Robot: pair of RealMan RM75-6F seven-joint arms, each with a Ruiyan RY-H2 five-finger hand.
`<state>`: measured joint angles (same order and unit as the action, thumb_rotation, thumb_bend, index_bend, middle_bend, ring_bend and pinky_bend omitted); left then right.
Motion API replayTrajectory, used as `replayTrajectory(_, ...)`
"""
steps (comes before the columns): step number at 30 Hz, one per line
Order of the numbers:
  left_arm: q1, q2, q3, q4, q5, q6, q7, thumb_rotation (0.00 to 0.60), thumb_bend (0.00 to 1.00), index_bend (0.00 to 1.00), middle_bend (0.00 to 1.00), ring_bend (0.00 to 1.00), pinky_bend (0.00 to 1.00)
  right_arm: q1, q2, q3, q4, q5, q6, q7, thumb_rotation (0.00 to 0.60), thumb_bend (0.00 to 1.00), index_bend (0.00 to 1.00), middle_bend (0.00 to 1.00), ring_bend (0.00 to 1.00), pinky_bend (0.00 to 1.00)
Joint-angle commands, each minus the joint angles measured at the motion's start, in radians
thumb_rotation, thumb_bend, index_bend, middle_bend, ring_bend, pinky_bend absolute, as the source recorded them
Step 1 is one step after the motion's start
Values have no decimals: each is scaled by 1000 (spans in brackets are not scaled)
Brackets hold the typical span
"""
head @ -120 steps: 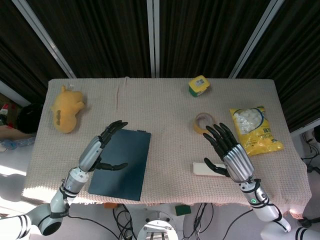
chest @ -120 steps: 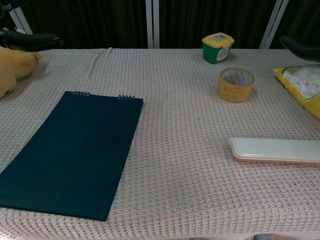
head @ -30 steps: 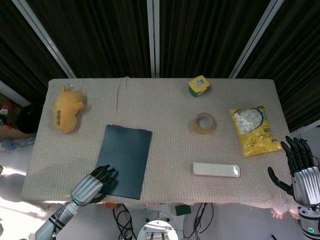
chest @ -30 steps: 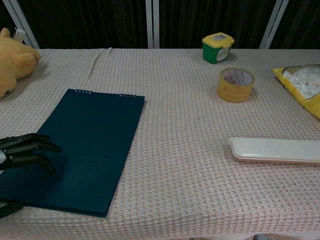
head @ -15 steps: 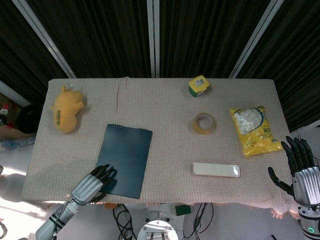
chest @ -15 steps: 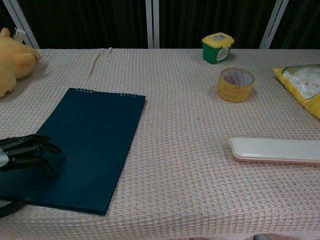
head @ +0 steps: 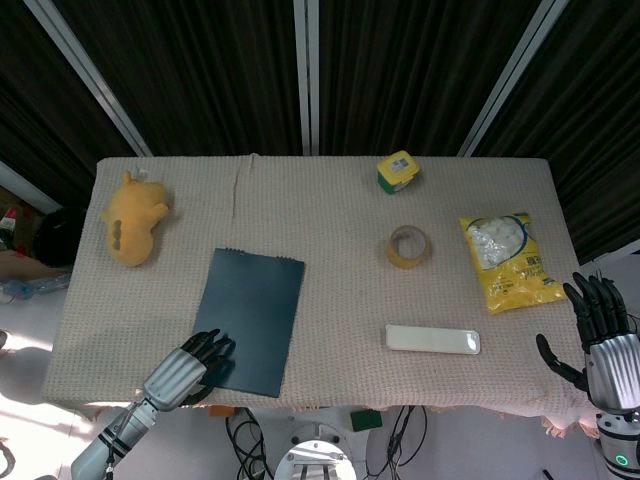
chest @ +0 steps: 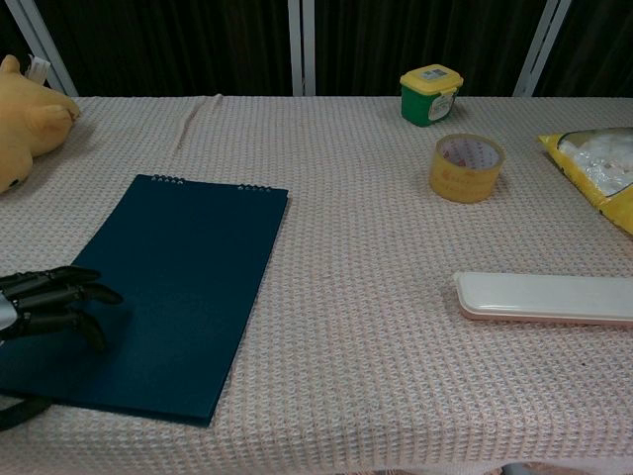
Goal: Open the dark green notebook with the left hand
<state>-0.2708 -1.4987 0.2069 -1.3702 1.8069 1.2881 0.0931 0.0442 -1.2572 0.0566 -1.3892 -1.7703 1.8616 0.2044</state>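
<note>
The dark green notebook (head: 250, 318) (chest: 163, 287) lies shut and flat on the cloth, its spiral binding at the far edge. My left hand (head: 183, 370) (chest: 45, 300) is at the notebook's near left corner, fingers stretched over the cover and the thumb low at the near edge. Whether the thumb is under the cover I cannot tell. My right hand (head: 603, 335) hangs off the table's right side, fingers spread, holding nothing; the chest view does not show it.
A yellow plush toy (head: 134, 215) lies far left. A green tub with a yellow lid (head: 398, 171), a tape roll (head: 408, 246), a yellow snack bag (head: 510, 259) and a flat white case (head: 432, 339) occupy the right half.
Since four seconds ago both hands pulled back: the left to the notebook's near corner, the right off the table. The notebook shifted slightly. In the last second, almost nothing moved.
</note>
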Motion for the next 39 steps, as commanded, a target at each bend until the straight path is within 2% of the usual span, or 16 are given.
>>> replayTrajectory(1,-1,-4,-2,2,-1,3,-7,600,288,343,130,31,147,0,0,0,1,-1,-1,0,600,330,0,0,0,0)
replayTrajectory(8,3,-21,-12,8,-22,6,-43,600,348,379,137,31,150,0,-2,-1,6,-1,-3,5,600,329,0,0,0,0)
replayTrajectory(21,8,-56,-36,33,-23,49,-58,600,389,446,186,37,162,-2,-2,-2,14,-3,-2,11,600,329,0,0,0,0)
replayTrajectory(30,13,-106,-65,105,16,148,-97,600,386,578,325,123,242,-3,-4,-1,22,0,-2,18,600,329,0,0,0,0)
replayTrajectory(35,14,-143,-78,162,36,202,-128,600,386,609,437,201,306,-4,-5,-1,28,2,-1,23,600,329,0,0,0,0)
replayTrajectory(39,9,-152,-83,176,38,218,-147,600,386,632,465,222,326,-4,-7,0,34,6,-2,29,600,329,0,0,0,0)
